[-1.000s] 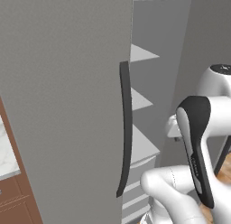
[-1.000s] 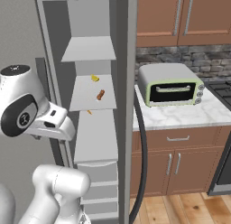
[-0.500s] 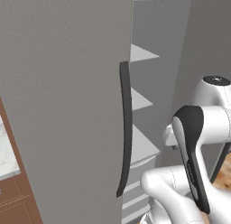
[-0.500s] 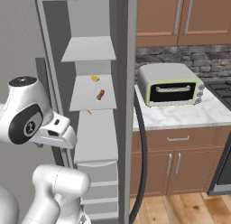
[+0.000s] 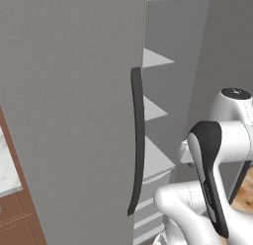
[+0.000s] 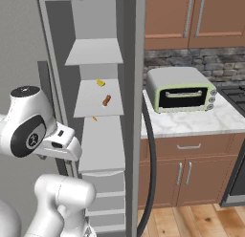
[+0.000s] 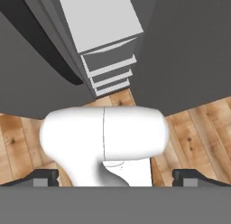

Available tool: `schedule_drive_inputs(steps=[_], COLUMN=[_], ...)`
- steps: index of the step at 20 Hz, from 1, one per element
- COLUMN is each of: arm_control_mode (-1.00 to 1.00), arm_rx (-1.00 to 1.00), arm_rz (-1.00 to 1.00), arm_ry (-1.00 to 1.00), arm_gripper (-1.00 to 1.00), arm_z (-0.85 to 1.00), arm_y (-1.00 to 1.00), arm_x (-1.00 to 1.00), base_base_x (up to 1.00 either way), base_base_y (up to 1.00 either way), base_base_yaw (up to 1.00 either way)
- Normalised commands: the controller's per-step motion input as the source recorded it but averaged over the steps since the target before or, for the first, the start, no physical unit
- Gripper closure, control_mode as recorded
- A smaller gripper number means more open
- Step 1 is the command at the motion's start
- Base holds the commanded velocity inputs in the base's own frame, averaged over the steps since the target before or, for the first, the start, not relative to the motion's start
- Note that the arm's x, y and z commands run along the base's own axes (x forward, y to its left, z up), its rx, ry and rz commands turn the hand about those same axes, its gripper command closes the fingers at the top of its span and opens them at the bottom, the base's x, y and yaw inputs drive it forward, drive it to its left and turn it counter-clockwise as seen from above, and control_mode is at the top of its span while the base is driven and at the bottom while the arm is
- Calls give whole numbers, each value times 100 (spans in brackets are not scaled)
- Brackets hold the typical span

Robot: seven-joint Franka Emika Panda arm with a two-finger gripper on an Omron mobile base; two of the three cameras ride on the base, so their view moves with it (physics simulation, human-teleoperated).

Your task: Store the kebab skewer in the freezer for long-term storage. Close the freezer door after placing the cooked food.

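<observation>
the kebab skewer lies on a middle shelf inside the freezer, a small reddish-brown piece at about 2 o'clock from the robot's white wrist in the right base view. a small yellow bit sits just behind it at 11 o'clock, and a tiny orange speck shows near the shelf's front edge; whether these belong to the skewer cannot be told at this size. judging from how it lies, the food is already stored and the door is what is left.

the door stands swung open, a broad grey slab, with its long dark handle running vertically along its free edge. the door is likely heavy but stiff, turning smoothly on its hinge, so a flat push on the panel near the handle side should give the best leverage. the handle is rigid and slim enough to hook or grasp at its middle, though a smooth bar may slip in the pads.

the gripper has its jaws spread as wide as they go and holds nothing; in the hand view the two dark finger tips sit far apart, pointing down toward the wooden floor with the freezer drawers at 12 o'clock.

the skewer itself is probably light and a little fragile, and is best left alone.
</observation>
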Motion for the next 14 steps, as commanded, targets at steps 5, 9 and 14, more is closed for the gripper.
schedule_drive_inputs(steps=[5, 9, 14], arm_control_mode=[-100, 100, 100], arm_rx=[0, 0, 0], arm_rz=[0, 0, 0], arm_ry=[0, 0, 0], arm_gripper=[-100, -100, -100], arm_z=[0, 0, 0], arm_y=[0, 0, 0], arm_x=[0, -6, 0], base_base_x=[0, -4, -31], base_base_y=[0, 0, -2], base_base_yaw=[0, 0, 0])
